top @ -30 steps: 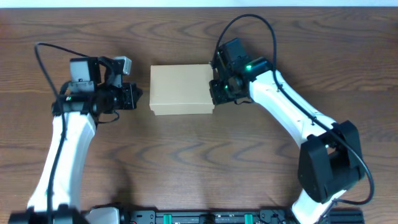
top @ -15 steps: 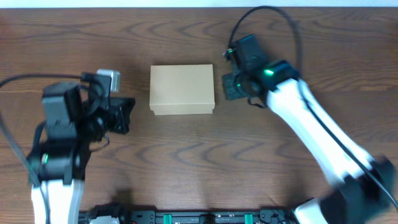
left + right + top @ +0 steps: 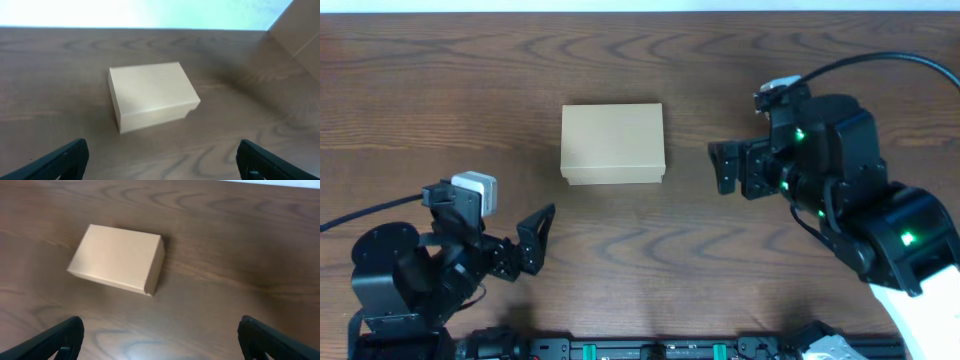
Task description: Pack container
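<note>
**Tan cardboard container [image 3: 612, 142] lies shut, both grippers empty**

Left gripper [image 3: 538, 238]: jaws spread wide, nothing between them. Its wrist view shows both fingertips at the bottom corners of the frame, with bare wood between them. The container [image 3: 150, 95] lies ahead of this tool and well apart from it, one corner turned toward me.

Right gripper [image 3: 725, 168]: jaws also spread wide and empty. The container [image 3: 117, 260] lies ahead of it and off to its left, well apart.

The lid [image 3: 147, 82] lies flat and closed. I see no loose items anywhere, so I cannot tell whether anything is inside.

Step in hand, my reading: either packing is finished, or the lid has to come up first. If it has to come up, I would:
- come in low and square to the front lip;
- steady the box wall with the other tool, since light card will likely slide;
- lift the flap slowly rather than snatch it.

Room around the tools: open table [image 3: 720, 60] on every side of the box, with a wide bare strip between each tool and the box. The far table edge lies beyond the box, with a moderate margin. The near edge runs close behind both arm bases, so there is less room for pulling back that way.
</note>
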`<control>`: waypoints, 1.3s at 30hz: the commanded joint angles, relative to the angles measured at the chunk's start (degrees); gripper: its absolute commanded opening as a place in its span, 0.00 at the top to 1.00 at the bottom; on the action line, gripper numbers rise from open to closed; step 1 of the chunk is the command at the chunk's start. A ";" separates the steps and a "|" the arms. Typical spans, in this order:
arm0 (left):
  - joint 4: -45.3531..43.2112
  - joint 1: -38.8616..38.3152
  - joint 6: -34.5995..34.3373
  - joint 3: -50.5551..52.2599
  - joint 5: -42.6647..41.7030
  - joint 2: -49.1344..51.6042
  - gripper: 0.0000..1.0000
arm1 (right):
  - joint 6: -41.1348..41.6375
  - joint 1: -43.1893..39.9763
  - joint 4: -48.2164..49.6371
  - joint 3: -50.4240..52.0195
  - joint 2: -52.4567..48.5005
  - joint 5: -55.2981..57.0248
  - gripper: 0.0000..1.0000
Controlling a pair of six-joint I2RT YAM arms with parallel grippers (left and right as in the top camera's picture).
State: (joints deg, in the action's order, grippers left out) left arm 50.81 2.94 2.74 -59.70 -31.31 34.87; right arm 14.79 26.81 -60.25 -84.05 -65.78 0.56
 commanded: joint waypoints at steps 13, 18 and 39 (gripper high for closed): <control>6.88 0.15 0.24 -0.57 2.40 -0.13 0.05 | 1.27 -0.11 -0.46 -0.37 0.13 -1.90 0.01; 5.70 0.09 0.66 -0.57 10.60 -0.46 0.05 | 1.25 -0.11 -0.46 -0.37 0.13 -1.90 0.01; -26.95 0.02 -6.58 36.41 27.67 -22.27 0.05 | 1.25 -0.11 -0.46 -0.37 0.13 -1.90 0.01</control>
State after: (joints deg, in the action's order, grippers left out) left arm 24.58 2.92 -1.96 -25.50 -4.67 15.31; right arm 15.49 26.81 -60.62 -84.05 -65.60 -1.32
